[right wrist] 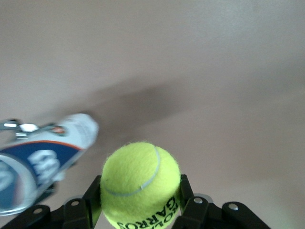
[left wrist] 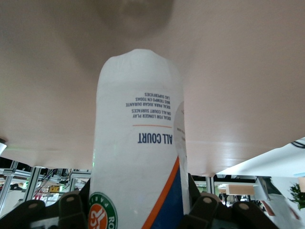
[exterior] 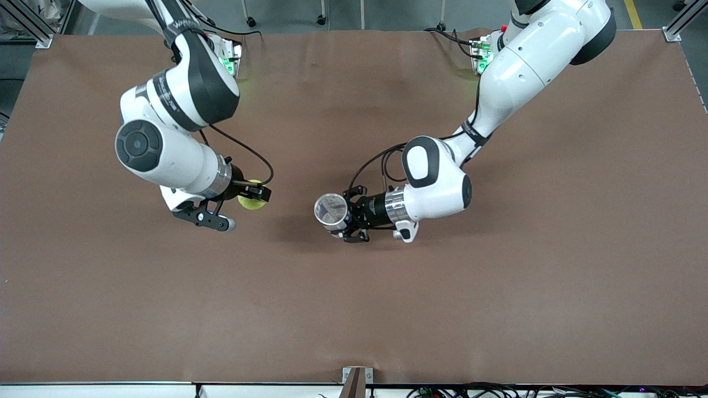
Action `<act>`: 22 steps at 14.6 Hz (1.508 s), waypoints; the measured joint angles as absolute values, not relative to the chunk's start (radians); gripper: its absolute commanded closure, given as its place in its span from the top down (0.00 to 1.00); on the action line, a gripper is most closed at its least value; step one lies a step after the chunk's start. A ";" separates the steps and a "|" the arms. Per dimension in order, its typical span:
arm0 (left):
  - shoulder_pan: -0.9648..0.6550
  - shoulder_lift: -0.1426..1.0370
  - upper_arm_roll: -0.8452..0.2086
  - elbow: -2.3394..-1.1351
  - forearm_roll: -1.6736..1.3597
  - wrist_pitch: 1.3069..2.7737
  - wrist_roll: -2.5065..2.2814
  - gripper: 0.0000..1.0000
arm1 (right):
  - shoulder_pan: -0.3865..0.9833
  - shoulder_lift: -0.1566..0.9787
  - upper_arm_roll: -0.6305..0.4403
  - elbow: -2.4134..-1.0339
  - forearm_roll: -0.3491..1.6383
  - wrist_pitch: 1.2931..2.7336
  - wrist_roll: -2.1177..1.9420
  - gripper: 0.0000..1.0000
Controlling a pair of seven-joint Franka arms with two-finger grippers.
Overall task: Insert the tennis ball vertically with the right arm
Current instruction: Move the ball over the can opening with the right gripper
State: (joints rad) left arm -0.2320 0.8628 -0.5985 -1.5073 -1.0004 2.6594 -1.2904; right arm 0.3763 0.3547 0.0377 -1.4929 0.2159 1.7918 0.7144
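tennis ball clamped between the fingers of the right gripper, held up over the tabletop around its middle, toward the right arm's end; not in the can yet.

ball can gripped by the left gripper, also off the surface over mid-table; front view looks straight into its open mouth, so it seems to stand roughly upright, mouth up; left wrist view shows the label and the body running down toward the table.

ball and can are apart, with a bare gap of brown surface between them.

step, as I read it: both parts picked, carry/align phase; insertion not started.

next move calls for: bring the ball above the can mouth, centre it, lower straight down, then release; left arm has to hold the can steady; fit looks snug, so an off-centre approach risks catching the rim.

count: one ball; one can; two arms, two grippers.
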 measured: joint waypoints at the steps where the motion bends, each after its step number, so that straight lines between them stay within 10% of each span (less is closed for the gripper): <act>1: -0.247 0.878 -0.598 -1.495 -1.017 2.661 -1.270 0.71 | 0.386 0.360 0.037 -1.470 0.219 1.792 0.746 0.40; 22: -0.386 1.000 -0.542 -1.365 -1.030 2.722 -1.248 0.71 | 0.509 0.511 0.028 -1.381 0.215 1.853 0.885 0.42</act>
